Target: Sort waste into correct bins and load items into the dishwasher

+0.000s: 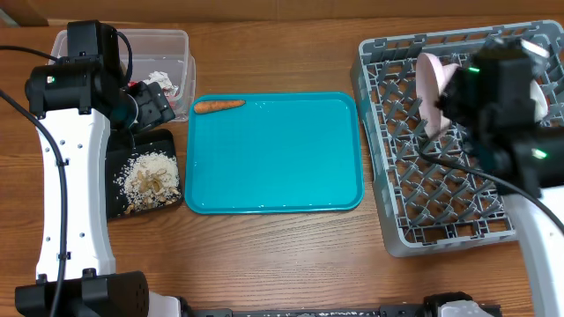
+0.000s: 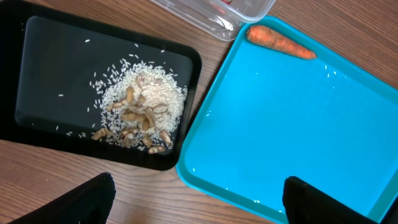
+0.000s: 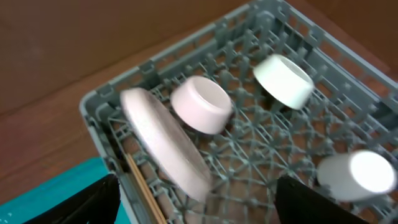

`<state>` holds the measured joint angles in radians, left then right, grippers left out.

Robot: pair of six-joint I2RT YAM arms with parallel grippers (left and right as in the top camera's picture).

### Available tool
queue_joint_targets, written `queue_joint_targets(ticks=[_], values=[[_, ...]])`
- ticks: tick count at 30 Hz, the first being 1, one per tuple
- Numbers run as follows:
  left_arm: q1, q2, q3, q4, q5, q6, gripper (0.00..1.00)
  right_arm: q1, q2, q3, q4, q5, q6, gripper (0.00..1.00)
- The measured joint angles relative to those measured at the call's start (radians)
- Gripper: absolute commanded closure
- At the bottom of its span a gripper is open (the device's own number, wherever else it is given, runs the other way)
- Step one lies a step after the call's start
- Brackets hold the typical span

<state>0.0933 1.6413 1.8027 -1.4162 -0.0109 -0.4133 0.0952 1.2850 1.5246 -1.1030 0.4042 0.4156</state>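
A small orange carrot (image 1: 218, 106) lies at the far left corner of the teal serving tray (image 1: 282, 189); it also shows in the left wrist view (image 2: 280, 42). The black tray (image 1: 119, 194) holds beige rice and food scraps (image 2: 142, 115). The clear tub (image 1: 172, 44) holds crumpled wrappers and tissue (image 1: 161, 82). The grey dish rack (image 1: 414, 220) holds the pink plate (image 3: 165, 143) on edge, a pink bowl, a white bowl (image 3: 202, 104) (image 3: 284, 79), a white cup (image 3: 357, 176) and chopsticks (image 3: 144, 186). My left gripper (image 2: 199, 205) is open and empty above the black tray's edge. My right gripper (image 3: 199, 205) is open and empty over the rack.
The wooden table (image 1: 282, 255) shows in front of the teal tray. The left arm (image 1: 75, 176) stands over the table's left side. The right arm (image 1: 520, 132) hangs over the rack's right half. A few rice grains lie on the teal tray (image 2: 298, 124).
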Motion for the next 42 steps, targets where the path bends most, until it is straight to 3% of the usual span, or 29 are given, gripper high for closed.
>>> queue_joint_targets(ticks=[7, 13, 16, 22, 25, 35, 42], values=[[-0.024, 0.032, 0.0, 0.015, 0.011, 0.0, 0.11, -0.228, 0.019, 0.0, -0.118, -0.1, -0.018, 0.14], [-0.131, 0.106, 0.0, 0.129, 0.034, 0.006, 0.08, -0.302, 0.032, 0.0, -0.142, -0.174, -0.024, 0.13], [-0.199, 0.154, 0.0, 0.228, 0.033, 0.103, 0.0, -0.305, 0.035, 0.0, -0.148, -0.2, -0.024, 0.13], [-0.289, 0.263, 0.0, 0.385, -0.024, 0.431, 0.0, -0.305, 0.037, 0.0, -0.159, -0.228, -0.024, 0.13], [-0.289, 0.325, 0.0, 0.432, -0.046, 0.537, 0.0, -0.305, 0.038, 0.0, -0.158, -0.234, -0.024, 0.13], [-0.275, 0.541, 0.0, 0.511, -0.133, 0.739, 0.01, -0.305, 0.039, 0.0, -0.164, -0.241, -0.024, 0.12], [-0.275, 0.596, 0.0, 0.553, -0.144, 0.804, 0.02, -0.305, 0.039, 0.0, -0.165, -0.242, -0.025, 0.13]])
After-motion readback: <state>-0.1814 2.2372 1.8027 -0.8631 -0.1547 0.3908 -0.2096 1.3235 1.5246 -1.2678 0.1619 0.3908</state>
